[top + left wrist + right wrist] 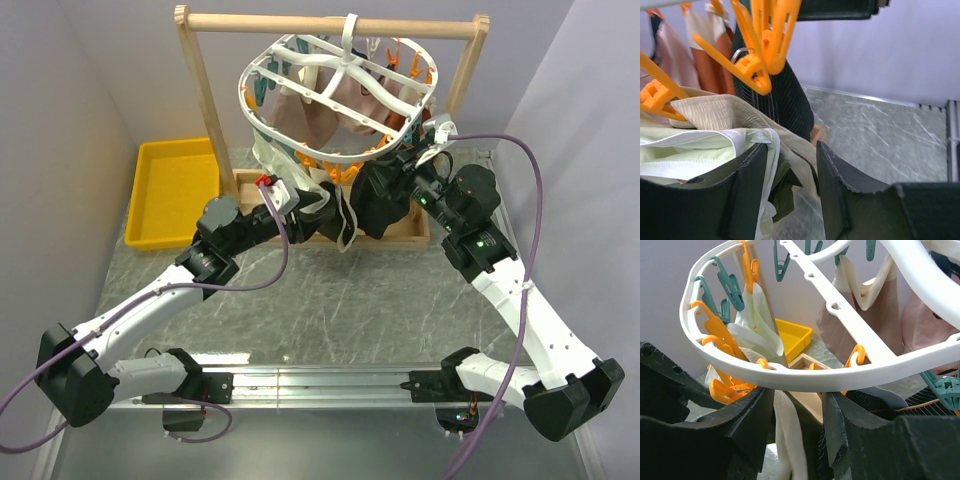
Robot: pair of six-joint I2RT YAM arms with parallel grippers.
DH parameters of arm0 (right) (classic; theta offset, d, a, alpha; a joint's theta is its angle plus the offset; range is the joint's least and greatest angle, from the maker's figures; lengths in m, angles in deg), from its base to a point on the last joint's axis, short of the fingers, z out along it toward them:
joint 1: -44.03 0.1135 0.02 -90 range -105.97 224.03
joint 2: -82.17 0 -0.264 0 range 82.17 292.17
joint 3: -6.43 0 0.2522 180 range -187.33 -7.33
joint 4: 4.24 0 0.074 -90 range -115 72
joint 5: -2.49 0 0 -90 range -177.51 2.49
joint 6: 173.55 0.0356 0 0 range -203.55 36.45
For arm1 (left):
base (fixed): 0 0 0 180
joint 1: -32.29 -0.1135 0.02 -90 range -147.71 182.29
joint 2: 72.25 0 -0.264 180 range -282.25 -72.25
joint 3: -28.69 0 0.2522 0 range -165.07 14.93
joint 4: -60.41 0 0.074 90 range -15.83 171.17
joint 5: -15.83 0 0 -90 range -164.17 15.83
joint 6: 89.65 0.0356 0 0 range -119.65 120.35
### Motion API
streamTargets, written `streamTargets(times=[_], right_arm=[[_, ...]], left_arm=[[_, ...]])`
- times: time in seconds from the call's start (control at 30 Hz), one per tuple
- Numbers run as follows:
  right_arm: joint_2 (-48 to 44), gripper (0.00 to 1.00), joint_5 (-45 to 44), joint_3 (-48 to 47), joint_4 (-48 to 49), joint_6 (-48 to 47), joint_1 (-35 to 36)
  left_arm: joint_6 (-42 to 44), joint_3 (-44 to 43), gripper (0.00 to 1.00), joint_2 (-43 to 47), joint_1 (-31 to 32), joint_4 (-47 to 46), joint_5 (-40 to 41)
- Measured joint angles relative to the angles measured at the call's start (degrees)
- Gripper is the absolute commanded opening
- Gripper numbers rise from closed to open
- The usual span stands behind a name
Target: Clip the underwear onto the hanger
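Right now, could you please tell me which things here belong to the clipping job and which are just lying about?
Job: underwear, hanger, orange clips.
Not part of it: yellow tray, black ribbed garment, pinkish-beige garment, wooden rail frame.

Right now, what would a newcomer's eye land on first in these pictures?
The white oval hanger, bristling with orange and teal clips, hangs from the wooden rail at back centre, with the left arm and right arm stretched up beneath it. A yellow tray sits at back left.
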Motion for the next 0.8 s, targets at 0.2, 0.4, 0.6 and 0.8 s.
streamTargets(times=[0.2,0.4,0.6,0.8], right_arm=[[0.13,0.5,0.07,-0.57,-0.07,-0.07,0.0],[0.13,0.51,0.48,-0.57,-0.07,-0.09,0.0],[0.13,0.51,0.66,-0.57,0.0,-0.26,0.0],[0.13,0.52,0.83,-0.57,-0.02,-0.66,0.0]], left_arm=[[-0.63,0.04,0.49,-0.13,0.83,-1.66,4.57],[-0.85,2.32,0.5,5.33,0.02,2.69,7.98],[-1.22,4.98,0.52,15.37,-3.72,11.43,9.55],[-1.51,7.19,0.56,23.1,-7.41,22.08,10.23]])
